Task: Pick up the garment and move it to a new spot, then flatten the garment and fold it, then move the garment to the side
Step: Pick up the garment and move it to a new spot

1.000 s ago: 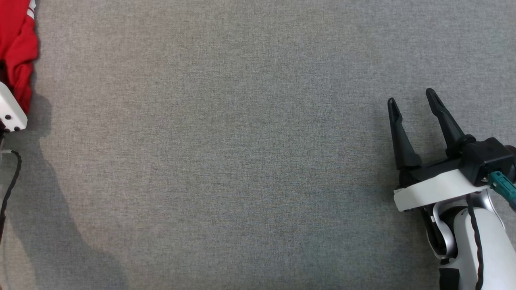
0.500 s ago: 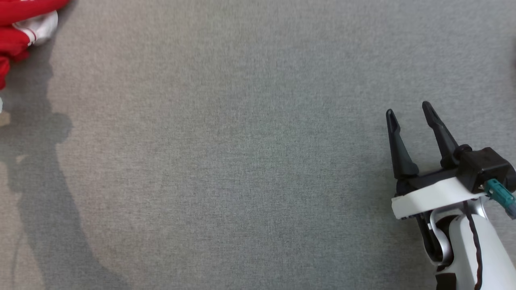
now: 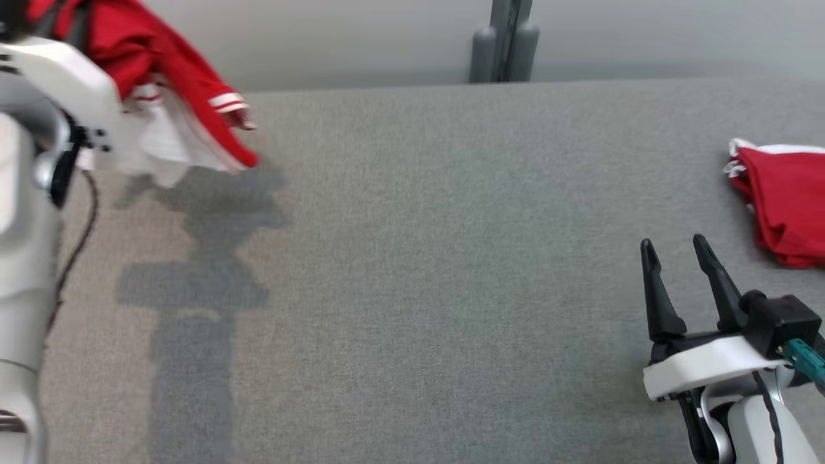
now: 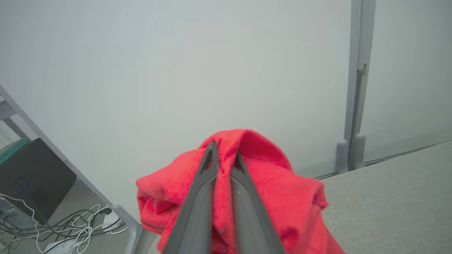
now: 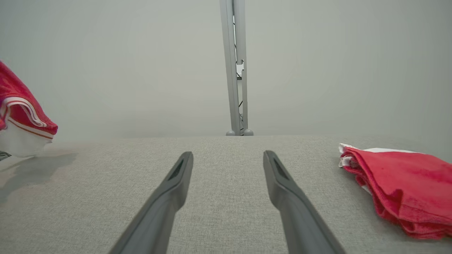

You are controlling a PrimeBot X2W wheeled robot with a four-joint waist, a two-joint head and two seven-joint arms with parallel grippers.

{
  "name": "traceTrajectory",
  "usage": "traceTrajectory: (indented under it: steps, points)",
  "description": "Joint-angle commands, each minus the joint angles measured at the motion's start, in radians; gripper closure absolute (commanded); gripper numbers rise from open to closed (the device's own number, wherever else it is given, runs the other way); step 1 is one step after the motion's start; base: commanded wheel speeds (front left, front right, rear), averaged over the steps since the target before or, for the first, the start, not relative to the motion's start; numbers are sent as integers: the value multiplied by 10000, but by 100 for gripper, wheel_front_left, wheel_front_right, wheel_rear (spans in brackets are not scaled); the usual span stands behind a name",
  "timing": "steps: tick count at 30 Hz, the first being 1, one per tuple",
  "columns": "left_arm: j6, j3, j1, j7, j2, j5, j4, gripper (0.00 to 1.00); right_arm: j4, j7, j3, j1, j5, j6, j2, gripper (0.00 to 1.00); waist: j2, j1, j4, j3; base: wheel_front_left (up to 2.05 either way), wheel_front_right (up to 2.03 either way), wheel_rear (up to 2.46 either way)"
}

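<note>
Head view — two garments: hanging garment (image 3: 174, 71) in left tool (image 4: 223, 158), other garment (image 3: 789, 200) lying.

My fingers (image 5: 166, 204) look like matt dark plastic. The garment (image 4: 275, 176) is fuzzy red cloth; the worktop (image 3: 412, 258) is matt, rough grey woven fabric.

A grey post (image 3: 503, 40) stands against the pale wall (image 3: 644, 32) behind the grey fabric desk (image 3: 412, 290). Right of the post, a folded red cloth (image 3: 783, 200) lies on the desk; far left, a black box (image 4: 31, 176) and loose cables (image 4: 70, 225).
</note>
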Motion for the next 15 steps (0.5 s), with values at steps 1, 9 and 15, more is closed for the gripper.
traceTrajectory:
  steps: [1, 9, 15]
  points:
    - [-53, -240, 175, 32, -230, -158, -291, 100, 40, -88, -88, 212, 63, 1, -46, 0, 0, 0, -283, -639, 0, 0, 0]
    - [-55, -2051, 934, 598, -1181, -1570, -2455, 100, 91, -135, -440, 676, 160, 1, -47, 0, 0, 0, -767, -1128, 0, 0, 0]
    - [-48, -2726, 1879, 1050, -1697, -3084, -4032, 100, -3, -169, -474, 645, 260, 1, -43, 0, 0, 0, -1321, -790, 0, 0, 0]
